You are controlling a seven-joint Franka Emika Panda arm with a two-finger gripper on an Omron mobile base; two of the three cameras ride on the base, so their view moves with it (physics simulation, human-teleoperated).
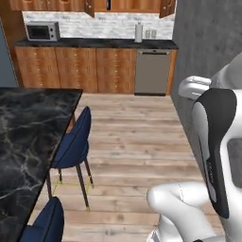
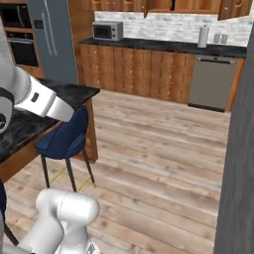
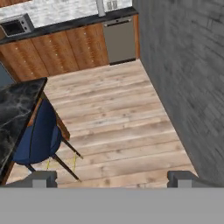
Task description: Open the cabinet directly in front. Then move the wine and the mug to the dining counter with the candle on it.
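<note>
The dining counter (image 1: 28,137) with its black marble top fills the left side, and its corner also shows in the hand view (image 3: 17,109). At the far wall hangs the reddish-brown cabinet (image 1: 127,4), cut off by the top edge, with its doors swung outward. Its open front shows in the right base view too (image 2: 168,5). My gripper (image 3: 113,179) is open with nothing between its fingertips (image 3: 43,178), and it looks down at bare wooden floor beside the counter. The wine, the mug and the candle are out of view.
Two blue chairs (image 1: 73,146) (image 1: 45,224) stand along the dining counter's edge. A grey wall (image 1: 203,42) closes the right side. Low drawer units (image 1: 75,68), a dishwasher (image 1: 152,71), a microwave (image 1: 41,31) and a paper roll (image 1: 138,33) line the far wall. Wooden floor (image 1: 137,137) lies between.
</note>
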